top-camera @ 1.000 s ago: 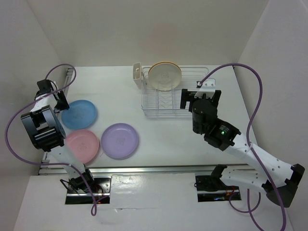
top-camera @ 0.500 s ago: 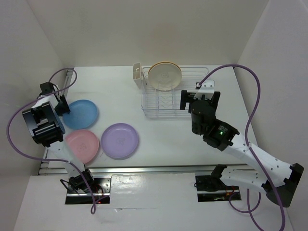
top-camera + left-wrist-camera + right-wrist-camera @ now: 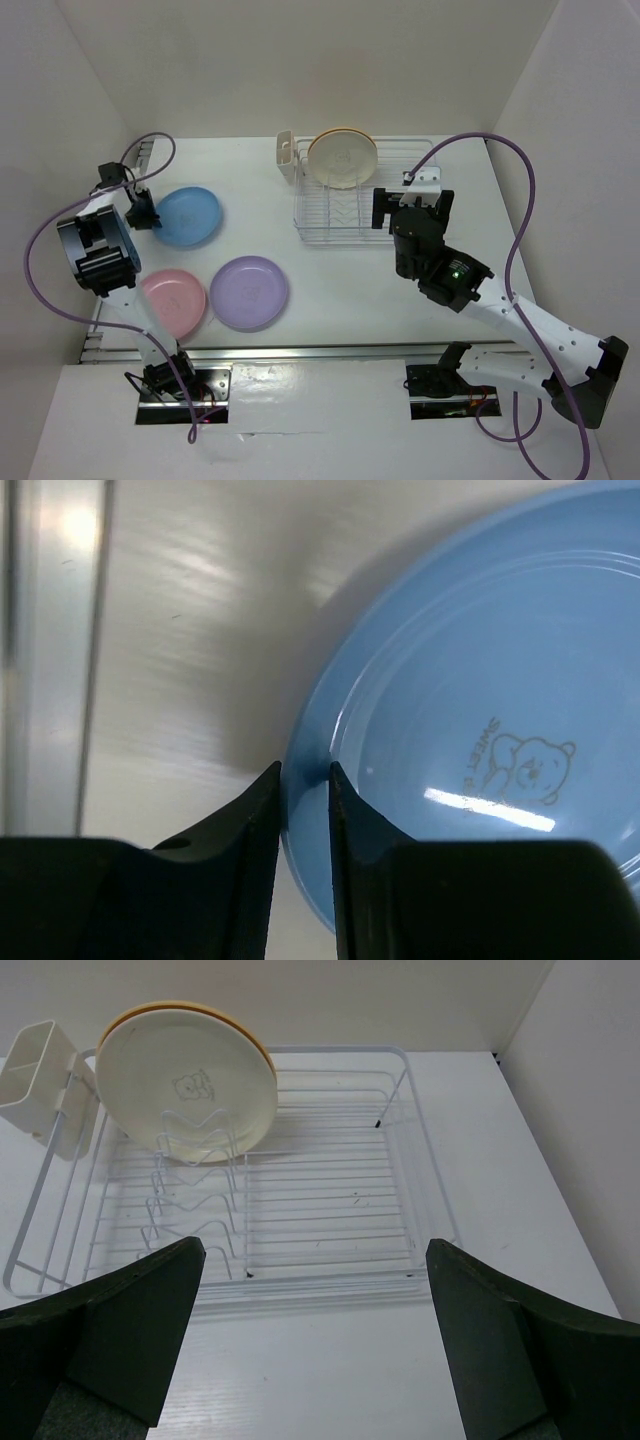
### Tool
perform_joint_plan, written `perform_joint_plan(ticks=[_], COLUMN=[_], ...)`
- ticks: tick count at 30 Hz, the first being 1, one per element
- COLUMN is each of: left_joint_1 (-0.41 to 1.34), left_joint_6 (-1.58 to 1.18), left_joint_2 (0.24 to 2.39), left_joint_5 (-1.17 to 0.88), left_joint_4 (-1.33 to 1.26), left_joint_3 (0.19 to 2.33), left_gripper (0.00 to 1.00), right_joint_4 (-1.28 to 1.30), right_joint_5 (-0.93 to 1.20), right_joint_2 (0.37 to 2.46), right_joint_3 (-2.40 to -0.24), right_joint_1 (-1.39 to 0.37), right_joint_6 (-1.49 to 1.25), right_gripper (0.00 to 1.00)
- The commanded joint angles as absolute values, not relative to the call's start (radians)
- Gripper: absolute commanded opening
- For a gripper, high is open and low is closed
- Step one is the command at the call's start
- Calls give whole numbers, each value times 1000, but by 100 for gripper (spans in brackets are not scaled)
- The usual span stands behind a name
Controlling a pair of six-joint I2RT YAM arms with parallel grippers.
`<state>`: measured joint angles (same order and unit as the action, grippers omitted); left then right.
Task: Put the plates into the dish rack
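**A:** Where is the light blue plate [image 3: 187, 216] right now?

**B:** It's well to the left of the dish rack [image 3: 330, 1190]. Our left gripper [image 3: 304, 772] is pinching its rim, one finger on the outer edge and one on the inner slope.

**A:** Is it off the surface [image 3: 330, 290] yet?

**B:** We can't tell. From above it may be tipped a little, but the view is too coarse to be sure.

**A:** How do we expect it to handle?

**B:** We'd judge it light and stiff: thin moulded plastic, not something we'd fear cracking. The gloss is the worry, because it looks slippery. A bite this shallow on one edge lets the whole disc hang and swing from that point.

**A:** So we hold it at the rim?

**B:** Yes, the rim is the only place to hold it, but we'd want the fingers seated past the raised lip so it can't slide out.

**A:** And the other plates?

**B:** The cream plate [image 3: 190, 1080] stands upright in the rack at its left end, next to the cutlery holder [image 3: 35, 1075]. The yellow-orange plate [image 3: 255, 1048] stands just behind it. The lilac plate [image 3: 249, 292] and the pink plate [image 3: 172, 302] lie flat, left of the rack and nearer to us.

**A:** What about the right gripper [image 3: 315, 1250]?

**B:** It's spread wide with nothing in it, hanging over the near side of the rack. The slots in front of the cream plate are free.
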<state>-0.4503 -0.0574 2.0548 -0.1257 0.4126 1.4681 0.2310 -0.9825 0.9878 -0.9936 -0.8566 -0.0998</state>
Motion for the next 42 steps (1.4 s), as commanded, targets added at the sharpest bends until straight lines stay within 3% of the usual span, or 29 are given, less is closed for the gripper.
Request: perform_joint_plan(ticks=[1, 11, 12, 13, 24, 32, 39, 42], left_joint_1=[-402, -330, -330, -330, -330, -255, -160, -72], left_joint_6=[-49, -58, -58, -58, -67, 20, 48, 130], left_joint_2=[2114, 2152, 2152, 2152, 2082, 1723, 1631, 1554], left_joint_5=[-156, -167, -179, -190, -288, -417, -497, -433], left_joint_4=[462, 483, 483, 483, 445, 67, -151, -569], left_joint_3=[1496, 1536, 1536, 1536, 1548, 1467, 1557, 1344], left_gripper=[30, 28, 6, 0, 0, 0, 0, 0], right_joint_4=[201, 210, 210, 210, 219, 210, 210, 222], right_joint_5=[-994, -994, -994, -994, -994, -954, -943, -923], right_joint_2=[986, 986, 986, 986, 996, 1015, 1015, 1015], right_joint_3=[-1017, -1017, -1017, -1017, -1035, -1045, -1054, -1063], right_joint_1=[-854, -854, -854, -854, -854, -854, -854, -854], right_joint_6=[-114, -114, -114, -114, -123, -123, -132, -141], right_gripper=[100, 100, 100, 100, 100, 100, 100, 100])
